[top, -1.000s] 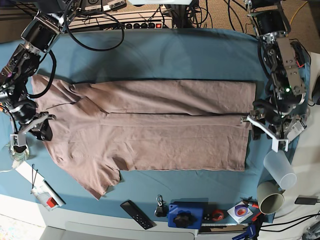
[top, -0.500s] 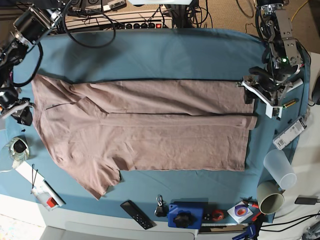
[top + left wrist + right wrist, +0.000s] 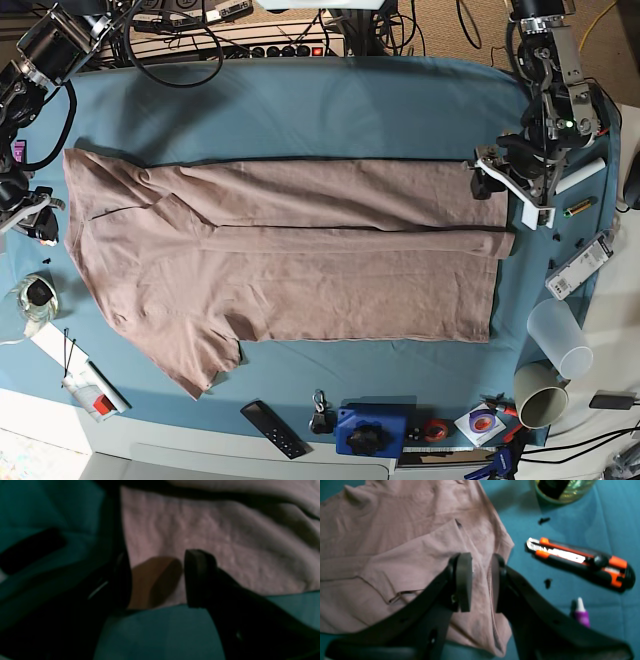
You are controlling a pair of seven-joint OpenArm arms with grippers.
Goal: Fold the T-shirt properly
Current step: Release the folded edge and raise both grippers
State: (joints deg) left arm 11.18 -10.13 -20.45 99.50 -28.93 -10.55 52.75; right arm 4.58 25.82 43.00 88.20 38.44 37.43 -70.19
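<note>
The mauve T-shirt [image 3: 300, 260] lies flat on the teal table cloth [image 3: 330, 110], its far long side folded over onto the middle, neck end at the left and hem at the right. My left gripper [image 3: 490, 178] is low over the hem's far right corner. In the left wrist view it [image 3: 155, 580] is open, with shirt fabric [image 3: 212, 542] showing between the jaws. My right gripper [image 3: 40, 215] is at the shirt's left edge. In the right wrist view it [image 3: 481, 582] is open by a narrow gap above the shirt [image 3: 395, 555], holding nothing.
An orange-and-black utility knife [image 3: 580, 562], a small purple-capped tube [image 3: 581, 612] and a glass jar [image 3: 35, 300] lie left of the shirt. Two cups [image 3: 560, 335] and a white bar [image 3: 580, 265] are at the right. A remote [image 3: 272, 428] and a blue tool [image 3: 370, 432] lie along the front edge.
My left gripper moved from the middle of the hem up to its far corner. My right gripper moved up and outward to the shirt's left edge. The shirt has not shifted.
</note>
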